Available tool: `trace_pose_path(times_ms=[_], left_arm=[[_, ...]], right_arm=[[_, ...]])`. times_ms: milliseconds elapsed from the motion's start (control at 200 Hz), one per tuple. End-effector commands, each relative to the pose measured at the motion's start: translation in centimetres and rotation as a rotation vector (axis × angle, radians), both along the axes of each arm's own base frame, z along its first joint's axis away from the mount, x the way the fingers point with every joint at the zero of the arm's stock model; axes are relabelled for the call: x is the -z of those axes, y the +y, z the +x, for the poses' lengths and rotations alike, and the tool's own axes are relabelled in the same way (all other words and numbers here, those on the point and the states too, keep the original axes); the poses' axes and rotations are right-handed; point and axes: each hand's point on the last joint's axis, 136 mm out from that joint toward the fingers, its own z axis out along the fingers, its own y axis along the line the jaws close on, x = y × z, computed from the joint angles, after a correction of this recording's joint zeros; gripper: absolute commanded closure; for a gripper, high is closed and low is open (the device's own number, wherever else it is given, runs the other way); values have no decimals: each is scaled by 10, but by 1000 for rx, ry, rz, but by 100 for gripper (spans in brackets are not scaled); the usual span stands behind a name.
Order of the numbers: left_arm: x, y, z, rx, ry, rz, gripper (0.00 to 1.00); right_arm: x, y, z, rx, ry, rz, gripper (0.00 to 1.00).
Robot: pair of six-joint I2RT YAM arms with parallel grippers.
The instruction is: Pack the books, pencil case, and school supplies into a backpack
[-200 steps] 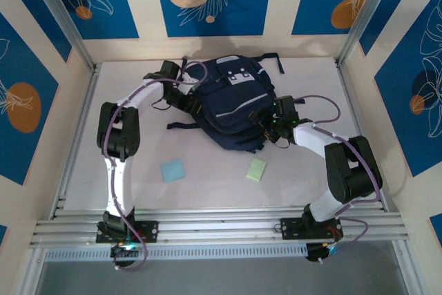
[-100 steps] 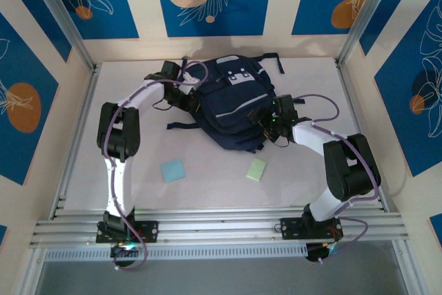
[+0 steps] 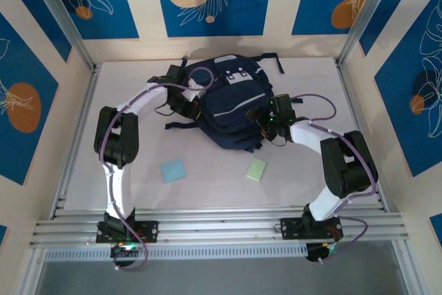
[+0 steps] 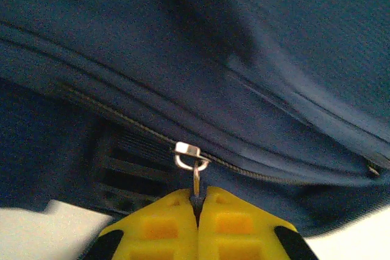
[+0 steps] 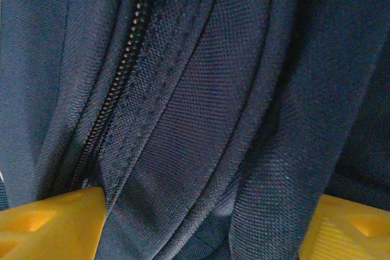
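Two small pads lie on the desk [image 3: 311, 170] low in the overhead frame, nearest the arm bases: light blue pad [image 3: 173, 170] lower left, pale green pad [image 3: 256, 169] lower right. They are well apart and both outside the bag.

Beyond them, mid-frame, sits the backpack [image 3: 231, 105], with one arm reaching in at each side.

Left gripper [image 4: 196, 194]: jaws fully closed, pinching the thin metal zipper pull [image 4: 194, 161] at bottom centre of its wrist view. The zip line runs off toward the frame's left and right.

Right gripper [image 5: 201, 229]: jaws spread wide, yellow tips in the bottom corners of its wrist view. A thick fold of navy fabric sits between them, beside a zipper track [image 5: 119, 83]. Cannot tell whether they press it.

Judgement: the step in hand is working the zip, probably opening a compartment, since the pads are unpacked. Next move calls for the right side to brace the fabric while the left draws the pull along the teeth line. The pull is thin and could slip.
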Motion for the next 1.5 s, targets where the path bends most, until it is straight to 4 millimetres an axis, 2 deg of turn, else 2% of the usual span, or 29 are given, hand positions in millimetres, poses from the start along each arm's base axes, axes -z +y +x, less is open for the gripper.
trace_pose_path(times_ms=[0,115,310,525,640,805,935,1095,1190,1295,1400,1495], left_arm=[[-12,-12,-43,50,49,26,100],[-13,-26,-63,99,39,67,100],[-13,-56,-83,134,58,60,100],[-15,-113,-120,219,93,24,100],[-17,-137,-136,282,102,41,100],[-31,-163,-141,312,102,-29,100],[-42,-179,-137,303,96,-103,100],[-36,-178,-124,236,72,-76,100],[-39,-172,-123,194,71,-67,79],[-55,-164,-128,152,65,-98,60],[-74,-146,-128,78,59,-159,50],[-91,-128,-123,-5,71,-252,46]], right_arm=[[-2,18,6,-30,-7,61,22],[-2,23,9,-37,-4,80,23],[-1,27,11,-40,-4,99,23],[-2,32,10,-46,-7,121,24],[-5,34,10,-55,-11,124,24],[-11,30,5,-64,-26,103,24],[-18,26,0,-75,-42,85,24],[-27,19,-9,-98,-51,56,23],[-35,14,-18,-118,-56,19,23],[-41,5,-30,-139,-47,-47,22],[-46,2,-44,-179,-37,-123,23],[-50,7,-56,-238,-27,-167,23]])
